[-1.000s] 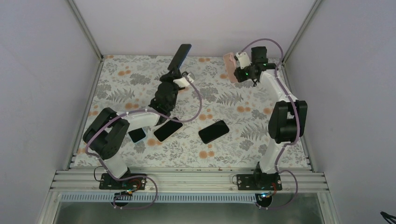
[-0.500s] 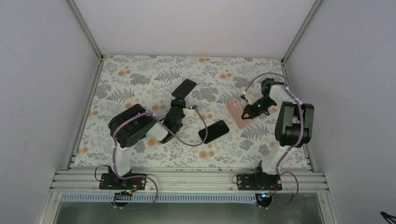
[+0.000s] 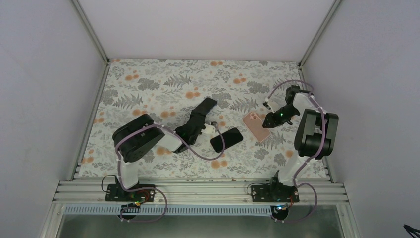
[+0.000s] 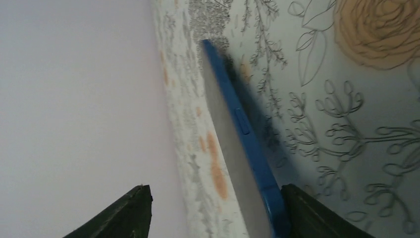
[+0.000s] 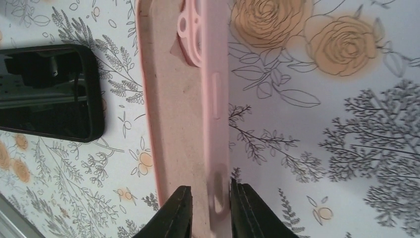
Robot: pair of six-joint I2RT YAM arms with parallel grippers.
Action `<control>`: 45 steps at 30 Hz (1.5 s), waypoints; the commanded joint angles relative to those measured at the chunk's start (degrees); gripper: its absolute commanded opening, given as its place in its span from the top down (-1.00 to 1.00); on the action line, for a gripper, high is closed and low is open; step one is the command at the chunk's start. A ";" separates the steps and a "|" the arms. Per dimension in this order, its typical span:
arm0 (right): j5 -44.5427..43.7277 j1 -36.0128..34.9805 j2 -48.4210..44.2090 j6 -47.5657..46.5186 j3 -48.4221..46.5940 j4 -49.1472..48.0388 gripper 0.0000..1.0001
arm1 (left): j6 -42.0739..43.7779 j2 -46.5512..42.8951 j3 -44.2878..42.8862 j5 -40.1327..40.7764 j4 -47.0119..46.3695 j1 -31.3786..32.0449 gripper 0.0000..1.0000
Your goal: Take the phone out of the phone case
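The phone [image 3: 204,110], dark with a blue edge [image 4: 242,131], lies tilted low over the flowered mat at mid table. My left gripper [image 3: 197,121] stands open around its near end. In the left wrist view the left gripper [image 4: 218,218] has wide jaws: the phone leans on the right finger, and the left finger is far off. The empty pink phone case [image 3: 256,126] lies on the mat, hollow side up. My right gripper [image 3: 270,120] straddles the side wall of the pink phone case [image 5: 183,109]. In the right wrist view the right gripper [image 5: 212,210] has jaws slightly parted, and the inner finger stands off the wall.
A black phone-shaped slab [image 3: 227,139] lies between the two arms, and also shows as a black slab [image 5: 47,91] left of the pink case. The left arm's elbow [image 3: 138,141] crouches low over the mat's left half. Metal frame posts and grey walls bound the mat.
Both arms came down from the air to the mat, the left with the phone and the right with the pink case. Both grippers, shut before, have opened.
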State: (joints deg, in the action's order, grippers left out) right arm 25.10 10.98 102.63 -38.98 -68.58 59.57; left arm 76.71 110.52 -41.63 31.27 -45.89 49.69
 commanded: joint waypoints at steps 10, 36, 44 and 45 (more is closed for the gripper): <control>-2.29 -0.99 -13.94 -7.36 -0.88 4.59 0.14 | -21.08 -13.63 -17.04 -24.32 58.98 1.25 -1.00; -0.21 -26.28 -7.84 2.67 15.69 -5.56 0.93 | -25.70 -1.93 -21.33 -32.00 59.51 1.65 0.95; -2.00 -26.28 -4.28 4.87 14.44 -8.97 0.93 | -26.19 -2.26 -21.86 -35.85 63.10 2.18 0.95; -1.98 -26.29 -3.80 5.36 13.67 -9.38 0.93 | -26.15 -2.22 -22.30 -36.63 64.32 2.50 0.95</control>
State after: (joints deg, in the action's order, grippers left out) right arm 23.77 -14.98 96.99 -35.88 -52.77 53.08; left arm 51.48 107.68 -62.13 -1.39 14.44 51.09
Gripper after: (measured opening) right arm 0.037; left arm 0.023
